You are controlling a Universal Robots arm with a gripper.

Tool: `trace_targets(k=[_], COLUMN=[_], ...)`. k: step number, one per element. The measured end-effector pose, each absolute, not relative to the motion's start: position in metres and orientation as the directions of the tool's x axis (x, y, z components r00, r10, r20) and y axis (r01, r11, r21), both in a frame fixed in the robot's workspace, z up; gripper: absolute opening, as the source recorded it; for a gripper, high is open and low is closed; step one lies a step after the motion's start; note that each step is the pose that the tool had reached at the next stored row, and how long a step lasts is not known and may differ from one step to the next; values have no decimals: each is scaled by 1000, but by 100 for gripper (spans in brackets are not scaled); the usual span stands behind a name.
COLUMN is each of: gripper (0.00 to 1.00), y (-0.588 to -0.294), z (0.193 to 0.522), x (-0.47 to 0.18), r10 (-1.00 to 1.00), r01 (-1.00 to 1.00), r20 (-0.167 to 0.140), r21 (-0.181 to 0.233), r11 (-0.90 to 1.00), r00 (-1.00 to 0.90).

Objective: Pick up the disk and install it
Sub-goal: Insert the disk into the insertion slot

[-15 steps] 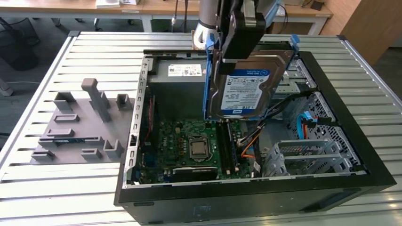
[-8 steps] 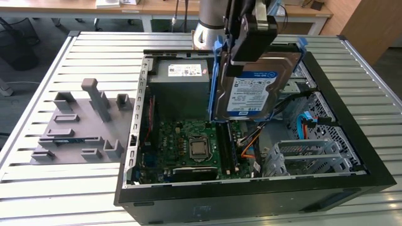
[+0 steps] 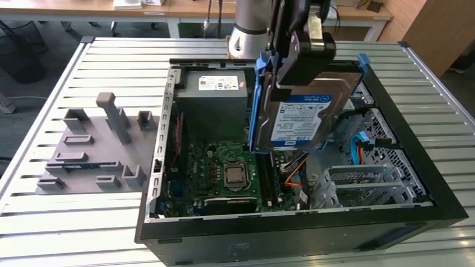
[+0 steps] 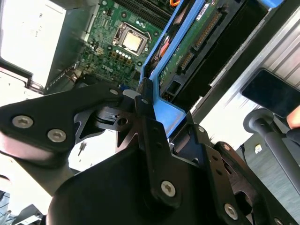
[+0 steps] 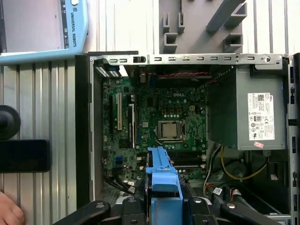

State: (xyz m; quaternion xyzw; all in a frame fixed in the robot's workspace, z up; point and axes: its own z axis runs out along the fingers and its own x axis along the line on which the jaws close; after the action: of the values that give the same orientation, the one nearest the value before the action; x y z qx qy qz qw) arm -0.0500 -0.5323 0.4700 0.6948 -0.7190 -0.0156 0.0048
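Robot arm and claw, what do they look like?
The matte black metal claw is built of flat, angular linkage plates fastened with silver round-headed screws. In the exterior view, the arm shows as a smooth silver-grey cylindrical tube, and the claw's body is a chunky black block.

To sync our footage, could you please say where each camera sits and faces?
Exterior view: off the arm, looking down on the computer case; gripper holds the disk.
First wrist view: on the arm, looking down at the motherboard past the gripper.
Second wrist view: close behind the gripper, along the disk.
Shared: disk, motherboard.
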Motion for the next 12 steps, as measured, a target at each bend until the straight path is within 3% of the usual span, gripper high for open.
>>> trace_targets(k=[12], gripper=[36], y=[-552], z=[468], x=[-41], r10=[-999], r01=[-999], r20=[-15], r21=[29], r11=[34], r00=[-35])
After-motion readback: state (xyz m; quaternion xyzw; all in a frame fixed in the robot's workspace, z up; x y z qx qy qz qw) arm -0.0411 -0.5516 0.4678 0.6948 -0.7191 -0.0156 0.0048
